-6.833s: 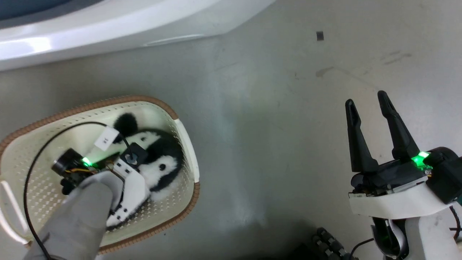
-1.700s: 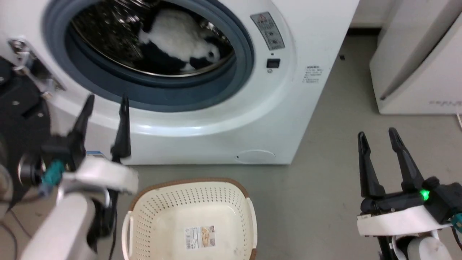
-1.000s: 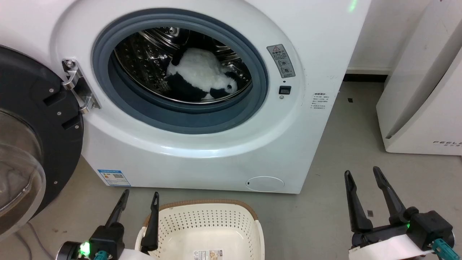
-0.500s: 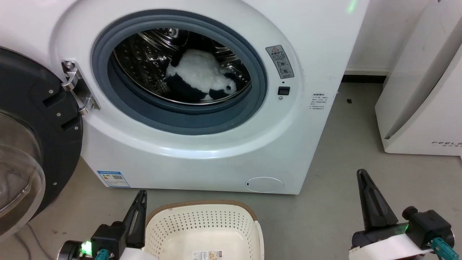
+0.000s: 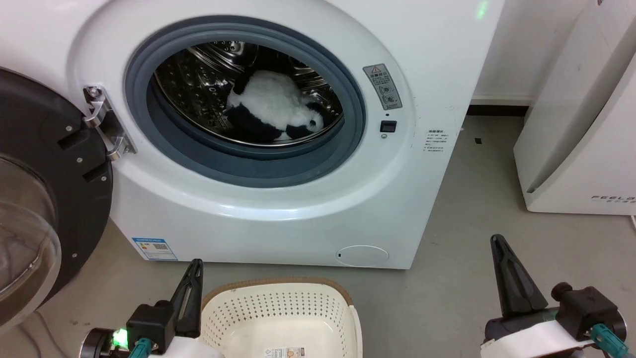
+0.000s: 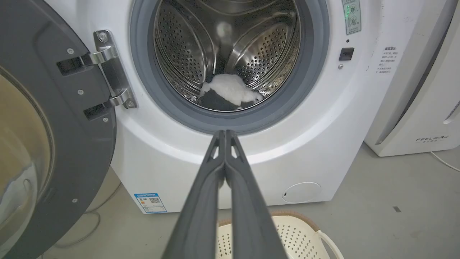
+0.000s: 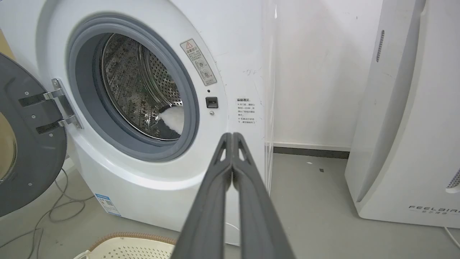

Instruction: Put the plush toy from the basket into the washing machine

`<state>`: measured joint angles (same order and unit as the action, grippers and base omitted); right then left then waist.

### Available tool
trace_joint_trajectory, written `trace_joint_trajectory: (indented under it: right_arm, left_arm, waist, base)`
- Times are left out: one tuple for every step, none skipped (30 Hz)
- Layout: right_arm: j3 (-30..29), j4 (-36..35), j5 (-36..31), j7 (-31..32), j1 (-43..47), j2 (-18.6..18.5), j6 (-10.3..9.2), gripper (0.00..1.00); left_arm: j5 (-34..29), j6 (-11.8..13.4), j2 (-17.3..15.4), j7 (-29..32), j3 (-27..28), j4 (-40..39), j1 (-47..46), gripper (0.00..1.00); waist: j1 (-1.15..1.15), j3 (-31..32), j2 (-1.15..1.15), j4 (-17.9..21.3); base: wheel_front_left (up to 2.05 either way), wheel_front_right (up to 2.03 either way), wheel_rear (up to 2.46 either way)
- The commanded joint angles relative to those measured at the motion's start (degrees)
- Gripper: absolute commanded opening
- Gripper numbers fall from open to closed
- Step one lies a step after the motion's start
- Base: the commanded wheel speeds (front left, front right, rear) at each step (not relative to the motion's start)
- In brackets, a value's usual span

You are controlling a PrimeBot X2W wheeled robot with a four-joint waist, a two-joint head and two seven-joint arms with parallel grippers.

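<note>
Plush toy point(image 5: 272, 97) — lying in washing machine point(image 5: 298, 223); left gripper point(image 5: 197, 264), right gripper point(image 5: 497, 241): jaws newly pressing together, empty — task concluding.

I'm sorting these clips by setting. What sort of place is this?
Probably a laundry corner or an appliance test room: an open front-loading washing machine stands on a bare grey floor, with a laundry basket before it and a white FEELBIRD appliance beside it.

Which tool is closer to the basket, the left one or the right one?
Left. The left tool sits beside the left rim of the basket; the right tool is far off to its right.
</note>
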<state>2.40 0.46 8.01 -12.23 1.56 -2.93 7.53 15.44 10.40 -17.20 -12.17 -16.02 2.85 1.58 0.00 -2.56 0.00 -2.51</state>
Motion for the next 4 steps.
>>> trace_joint_trajectory:
  right_arm:
    - [-0.1,-0.1,-0.6,0.3,-0.3,0.0,-0.01,0.00]
    - [-0.1,-0.1,-0.7,0.4,-0.3,0.0,-0.01,0.00]
    - [-0.2,-0.1,-0.8,0.6,-0.3,0.0,-0.01,0.00]
    - [-0.2,-0.1,-0.8,0.7,-0.3,0.0,-0.01,0.00]
  left_arm:
    - [-0.9,-0.4,0.5,0.3,0.6,-0.4,-0.3,0.00]
    - [-1.0,-0.5,0.6,0.4,0.7,-0.4,-0.3,0.00]
    - [-1.2,-0.6,0.7,0.6,0.9,-0.4,-0.3,0.00]
    - [-1.3,-0.7,0.9,0.7,1.0,-0.4,-0.3,0.00]
  waist:
    - [0.00,0.0,0.00,0.0]
    - [0.00,0.1,0.00,0.1]
    - [0.00,0.1,0.00,0.1]
    - [0.00,0.1,0.00,0.1]
  base:
    - [0.00,0.00,0.00]
    - [0.00,0.00,0.00]
    - [0.00,0.00,0.00]
    - [0.00,0.00,0.00]
